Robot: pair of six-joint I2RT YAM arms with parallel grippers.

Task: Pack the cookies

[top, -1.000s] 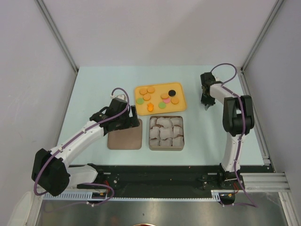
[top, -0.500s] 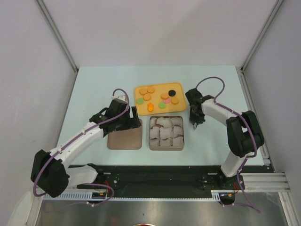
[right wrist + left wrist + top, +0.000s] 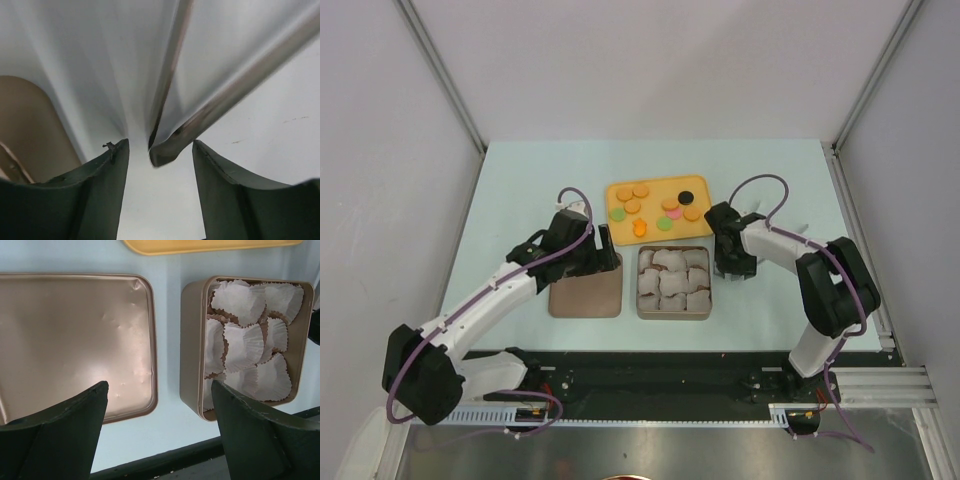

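1. Table [image 3: 520, 180]: pale blue surface. Clock bearings below are read from the top view, with 12 o'clock at the far edge and the arm bases at 6 o'clock.

2. Left arm [image 3: 490, 295]: reaches from its base at 7 o'clock toward the table centre. The left gripper [image 3: 159, 390] hangs over the gap between lid and tin. Its jaws stand wide apart, with nothing between them.

3. Right arm [image 3: 825, 280]: folds back from its base at 5 o'clock. The right gripper [image 3: 732, 262] sits just beside the tin, at the tin's 3 o'clock side. Contact with the tin wall cannot be confirmed. The right wrist view is blurred, but it shows the jaws parted and holding nothing.

4. Yellow tray [image 3: 658, 186]: lies flat at 12 o'clock of the tin, close to it but apart.

5. Lid [image 3: 586, 292]: a bronze, rounded square lying flat at 9 o'clock of the tin, with a narrow strip of table between them. Slight dents show on its surface in the left wrist view.

6. Tin [image 3: 674, 317]: bronze, open and near the table centre. It is packed with crumpled white paper cups [image 3: 672, 282].

7. Cookies [image 3: 633, 206]: all lie on the yellow tray; none is seen in the tin. Most are orange discs. The black cookie [image 3: 687, 197] sits toward the tray's 2 o'clock. Green pieces [image 3: 618, 213] lie at the tray's 9 and 5 o'clock. A pink piece [image 3: 677, 213] lies just right of the tray's centre. The orange flower shape [image 3: 640, 228] is at the tray's 7 o'clock.
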